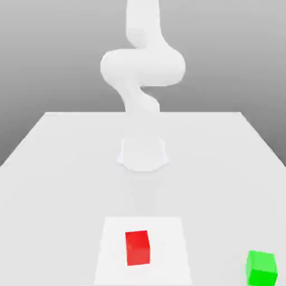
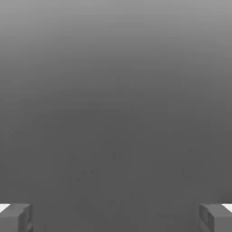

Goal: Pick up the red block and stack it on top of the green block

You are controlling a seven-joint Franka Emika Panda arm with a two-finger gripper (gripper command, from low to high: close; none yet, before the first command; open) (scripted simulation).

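White and matte, the desk (image 1: 61, 167) fills the lower half of the exterior view, and everything of the task sits on its near part. Next in size is the arm (image 1: 142, 67), a pale bent column rising from a round base at the middle of the desk; it is folded up high, well apart from both cubes, which reads as a resting pose with the reach not yet begun. In the hand view the gripper (image 2: 116, 217) looks out at plain grey, its two fingers (image 2: 16, 217) spread wide at opposite edges with nothing between them, so they are open and empty, ready, I judge, to straddle a cube. A lighter square patch (image 1: 109, 251) lies flat on the desk near the front; it is a marking, not a tray, and no container of any kind stands here. The red block (image 1: 137, 247) rests near the middle of that patch, upright and untouched, straight ahead of the arm's base, which should make it an easy first reach. The green block (image 1: 261, 268) sits off the patch toward the exterior view's right, well apart from the red one and right at the picture's lower edge. Both grasp and stack remain to be done.
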